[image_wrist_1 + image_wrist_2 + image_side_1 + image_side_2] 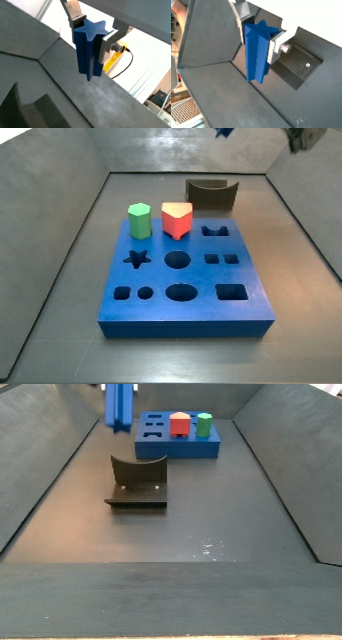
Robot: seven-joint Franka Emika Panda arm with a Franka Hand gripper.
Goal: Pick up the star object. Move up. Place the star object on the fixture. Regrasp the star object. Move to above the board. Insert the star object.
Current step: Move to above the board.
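In both wrist views the gripper (pixel 93 32) is pinching the star object (pixel 89 50) near its top end, one silver finger (pixel 109 42) pressed flat against a side of the blue prism and the other finger (pixel 75 14) meeting it from the opposite side. The star-shaped end face looks up toward the wrist, and the long axis slants down out of the jaws, so most of the piece's length sits below the pads. The prism is clear of the dark floor (pixel 80 100) beneath it.

In a side view the star object (pixel 119 409) hangs high over the floor, tilted, just above and behind the fixture (pixel 138 479), which stands near the middle of the floor with its notched upright facing the open side. The gripper itself is cut off by the frame edge there. A wrist view also shows the fixture's base plate (pixel 299 64) lying just beyond the hanging prism.

Farther off, the board (pixel 179 446) lies toward the back wall, carrying a green peg (pixel 205 424) and a red peg (pixel 179 426) along one edge. Its star hole (pixel 136 257) is open, near the green peg (pixel 138 220).

Judging by this, the lift looks done and the set-down on the fixture comes next: the prism hangs at a slant, so how it must be turned to settle into the notch is the point to watch.
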